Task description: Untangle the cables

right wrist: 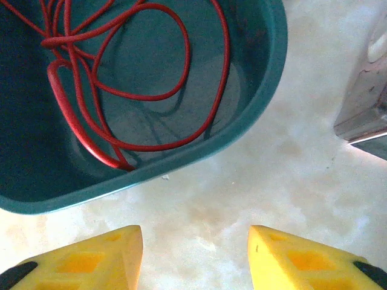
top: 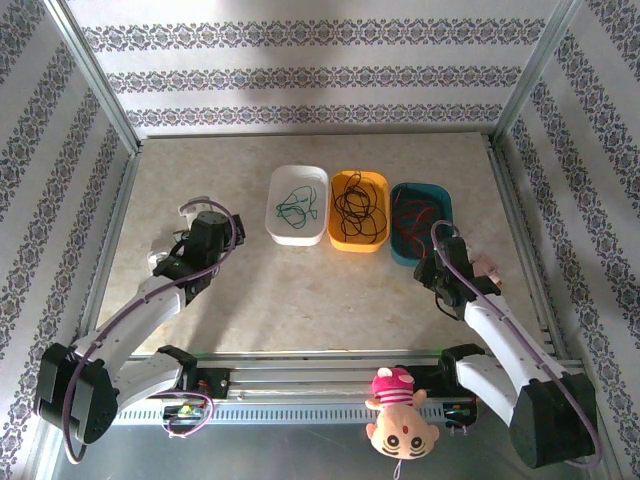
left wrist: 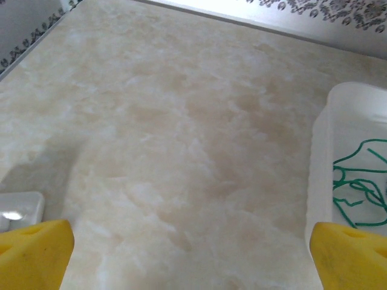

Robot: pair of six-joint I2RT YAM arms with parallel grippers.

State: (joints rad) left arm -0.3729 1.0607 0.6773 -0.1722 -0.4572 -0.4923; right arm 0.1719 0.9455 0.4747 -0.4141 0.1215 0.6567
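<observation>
The cables lie sorted in three bins at the table's far middle. A green cable (top: 297, 205) is in the white bin (top: 275, 225), a black cable (top: 360, 205) in the orange bin (top: 340, 240), and a red cable (top: 415, 212) in the teal bin (top: 400, 252). My left gripper (top: 198, 217) is left of the white bin, open wide over bare table (left wrist: 190, 260). Its view shows the green cable (left wrist: 360, 187) and the white bin's wall (left wrist: 323, 151) at the right. My right gripper (top: 438, 264) is open just short of the teal bin's rim (right wrist: 242, 136). Nothing is between its fingers (right wrist: 195, 254), and the red cable (right wrist: 57, 41) is coiled inside.
A small white object (top: 190, 208) lies by the left gripper and shows again (left wrist: 18, 208) beside the left finger. A metal fitting (right wrist: 363, 115) stands right of the right gripper. A plush toy (top: 398, 420) hangs at the near rail. Patterned walls enclose the table.
</observation>
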